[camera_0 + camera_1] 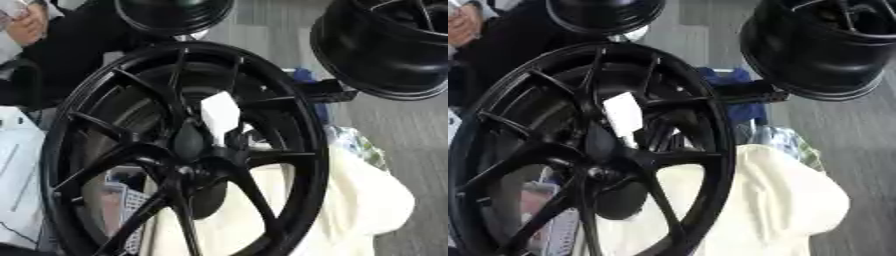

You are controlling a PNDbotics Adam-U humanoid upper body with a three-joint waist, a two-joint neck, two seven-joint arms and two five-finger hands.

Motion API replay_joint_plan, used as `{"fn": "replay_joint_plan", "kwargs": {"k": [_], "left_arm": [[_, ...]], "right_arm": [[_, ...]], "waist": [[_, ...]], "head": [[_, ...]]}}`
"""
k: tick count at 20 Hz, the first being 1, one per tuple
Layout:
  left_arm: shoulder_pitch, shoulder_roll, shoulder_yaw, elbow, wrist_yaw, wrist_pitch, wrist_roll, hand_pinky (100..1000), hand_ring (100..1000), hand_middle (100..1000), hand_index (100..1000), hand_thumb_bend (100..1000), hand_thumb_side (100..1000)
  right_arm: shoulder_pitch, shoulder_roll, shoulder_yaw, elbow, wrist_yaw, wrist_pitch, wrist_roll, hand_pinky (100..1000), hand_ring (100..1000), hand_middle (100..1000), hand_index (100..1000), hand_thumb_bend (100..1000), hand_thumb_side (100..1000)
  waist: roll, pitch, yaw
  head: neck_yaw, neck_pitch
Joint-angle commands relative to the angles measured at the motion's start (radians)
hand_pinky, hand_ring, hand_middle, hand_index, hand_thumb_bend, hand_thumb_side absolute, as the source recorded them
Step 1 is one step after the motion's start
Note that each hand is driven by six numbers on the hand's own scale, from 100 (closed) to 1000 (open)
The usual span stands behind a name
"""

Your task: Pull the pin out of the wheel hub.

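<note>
A large glossy black wheel hub [179, 150] with thin forked spokes fills the middle of both views, standing on edge and tilted. Near its centre, a white blocky piece [220, 113] (perhaps the pin, though I cannot tell) sits against the spokes, just above the dark rounded centre cap. Crumpled cream cloth [367, 200] lies behind the lower right rim. Two more black rims [820, 45] sit beyond. Neither robot hand shows, so their state cannot be told.
</note>
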Motion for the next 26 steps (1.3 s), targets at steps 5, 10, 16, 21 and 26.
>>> {"fn": "replay_joint_plan", "kwargs": {"k": [5,10,16,21,26], "left_arm": [[-0.014,0.022,0.016,0.024,-0.034,-0.037,-0.043,881,885,820,897,422,489],[-0.014,0.020,0.020,0.019,-0.021,-0.040,-0.034,866,866,793,874,354,459],[-0.002,0.025,0.030,-0.183,0.066,-0.034,0.023,837,814,723,835,227,461],[0.007,0.034,0.032,-0.502,0.176,-0.059,0.095,815,785,684,815,190,404],[0.001,0.052,0.001,-0.768,0.163,-0.120,0.038,818,783,683,816,212,381]], "right_arm": [[-0.006,-0.021,-0.012,-0.012,0.000,0.043,-0.043,452,608,630,795,375,291],[-0.005,-0.023,-0.011,-0.012,0.002,0.043,-0.043,453,608,630,794,377,290],[-0.003,-0.023,-0.011,-0.012,0.002,0.044,-0.043,452,608,630,794,376,291],[0.000,-0.024,-0.010,-0.012,0.003,0.047,-0.043,452,608,629,794,376,290],[-0.001,-0.026,-0.004,-0.012,0.000,0.049,-0.043,451,607,630,793,375,290]], "waist": [[0.004,-0.016,0.001],[0.004,-0.017,0.001],[0.002,-0.018,0.006],[-0.001,-0.019,0.010],[-0.002,-0.019,0.010]], "head": [[0.000,-0.014],[0.001,-0.013],[-0.001,-0.014],[-0.002,-0.010],[0.002,-0.008]]}}
